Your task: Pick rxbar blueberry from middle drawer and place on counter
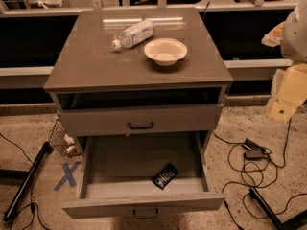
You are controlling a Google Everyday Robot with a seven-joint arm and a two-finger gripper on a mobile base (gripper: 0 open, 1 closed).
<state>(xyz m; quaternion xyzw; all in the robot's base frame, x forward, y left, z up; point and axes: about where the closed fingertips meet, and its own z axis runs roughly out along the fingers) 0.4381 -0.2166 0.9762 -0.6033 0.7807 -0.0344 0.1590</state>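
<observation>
The rxbar blueberry, a small dark bar with white print, lies flat in the middle drawer near its front right. The drawer is pulled far out, with its handled front low in the view. The counter is the glossy grey-brown cabinet top. My gripper shows as cream and white parts at the right edge, well to the right of the cabinet, above the floor and far from the bar.
A plastic bottle lies on its side on the counter beside a white bowl. The upper handled drawer front sits above the open drawer. A wire basket, a blue tape X, a black pole and cables are on the floor.
</observation>
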